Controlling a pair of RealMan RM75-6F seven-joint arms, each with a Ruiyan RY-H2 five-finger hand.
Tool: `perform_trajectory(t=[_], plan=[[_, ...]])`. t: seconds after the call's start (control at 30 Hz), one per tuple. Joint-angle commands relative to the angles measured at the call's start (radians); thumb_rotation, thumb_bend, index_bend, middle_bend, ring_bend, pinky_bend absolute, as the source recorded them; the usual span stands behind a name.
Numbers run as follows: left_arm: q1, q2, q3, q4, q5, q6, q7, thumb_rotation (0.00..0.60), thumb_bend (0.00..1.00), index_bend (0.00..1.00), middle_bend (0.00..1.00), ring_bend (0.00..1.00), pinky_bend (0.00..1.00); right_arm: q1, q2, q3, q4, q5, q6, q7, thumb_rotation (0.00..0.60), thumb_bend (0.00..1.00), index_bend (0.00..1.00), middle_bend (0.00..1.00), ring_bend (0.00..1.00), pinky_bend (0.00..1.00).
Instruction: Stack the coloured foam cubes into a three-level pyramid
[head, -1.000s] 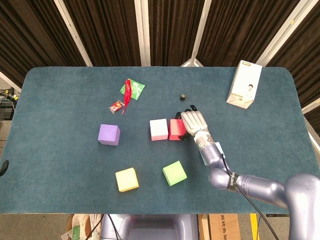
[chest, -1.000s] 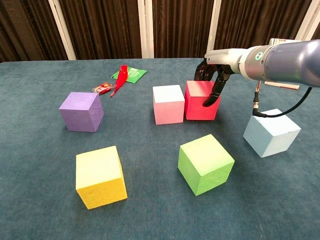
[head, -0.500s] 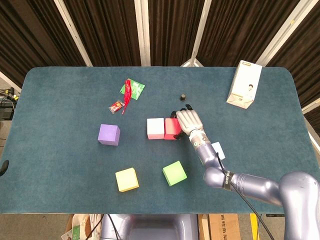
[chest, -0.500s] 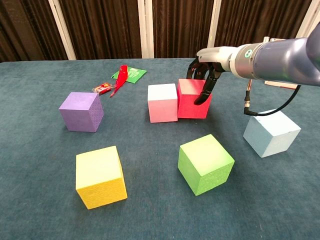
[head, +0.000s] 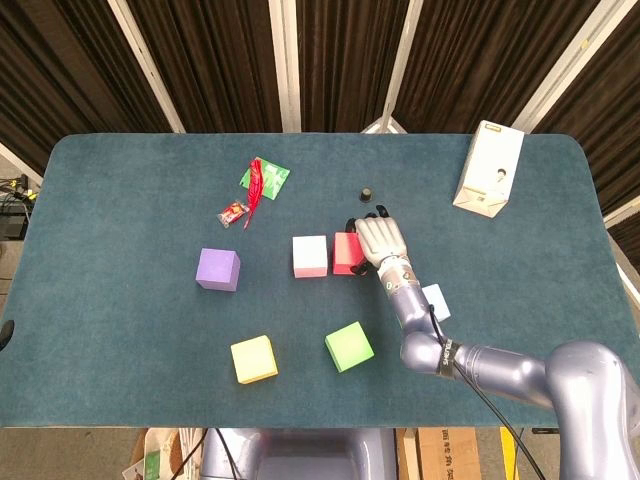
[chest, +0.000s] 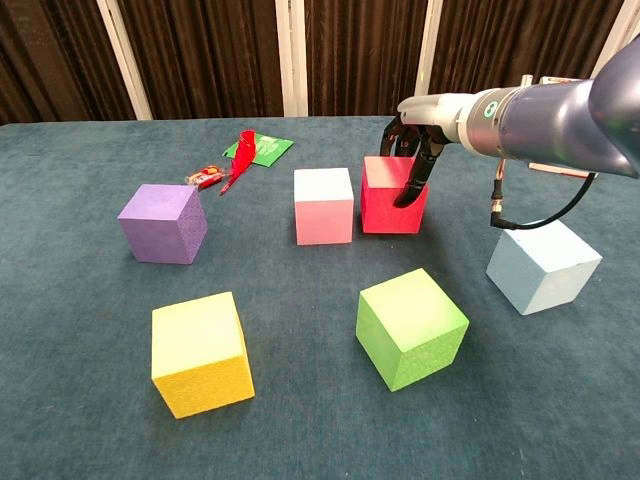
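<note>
Foam cubes are spread over the blue desk, none yet stacked. The red cube sits mid-desk, just beside the pink cube with a narrow gap between them. The right hand is draped over the red cube's far right edge, dark fingers curled down its side; whether a full grip is closed cannot be told, though contact is plain. Only a dark fingertip of the left hand is seen, at the head view's left edge. The cubes are judged light, soft and slightly compressible, with matte faces that should not slip. A hold across two opposite flat faces, near the middle, is advised, with gentle pressure so the foam is not deformed. The purple cube, yellow cube, green cube and pale blue cube lie apart.
</note>
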Motion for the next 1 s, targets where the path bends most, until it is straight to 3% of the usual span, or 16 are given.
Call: perform_trajectory(t=[0.03,0.6,1.0], plan=[[0.000,-0.001,0.001,-0.002,0.002,0.002,0.004,0.600,0.38,0.10,0.00,0.00,0.00,-0.002,-0.004,-0.007,0.011,-0.013,0.001,-0.004,0.600,0.19,0.41,0.42,0.22,0.00],[-0.001,-0.008,0.001,-0.004,0.001,0.006,0.019,0.600,0.38,0.10,0.00,0.00,0.00,-0.026,0.003,0.002,0.029,-0.088,-0.094,0.086,0.600,0.19,0.41,0.42,0.22,0.00],[0.000,-0.005,-0.002,-0.002,-0.005,0.003,0.012,0.600,0.38,0.10,0.00,0.00,0.00,-0.011,-0.042,-0.019,0.083,-0.123,-0.054,0.056,0.600,0.19,0.41,0.42,0.22,0.00]])
